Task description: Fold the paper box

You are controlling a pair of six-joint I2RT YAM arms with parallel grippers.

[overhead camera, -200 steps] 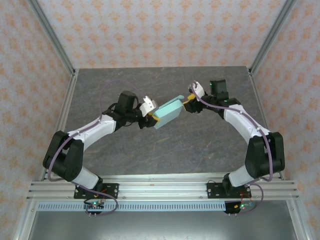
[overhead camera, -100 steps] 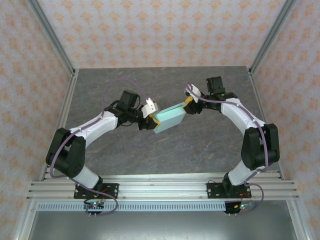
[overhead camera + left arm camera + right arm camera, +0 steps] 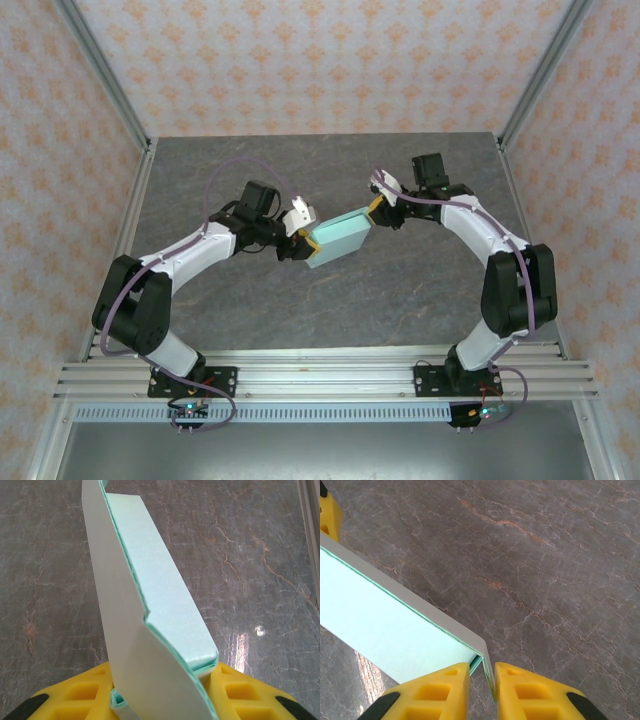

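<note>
Pale mint paper box point(image 3: 338, 238) held between both arms over the grey marbled desk point(image 3: 400, 290), left claw point(image 3: 306, 243) clamped on its left end, right claw point(image 3: 374, 206) closing on the opposite corner

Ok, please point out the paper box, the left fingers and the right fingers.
paper box point(image 3: 338, 238): top external view, middle of its mint top face.
left fingers point(image 3: 75, 696): left wrist view, yellow surface of the finger at lower left.
right fingers point(image 3: 436, 692): right wrist view, yellow surface of the finger at lower left.
</note>
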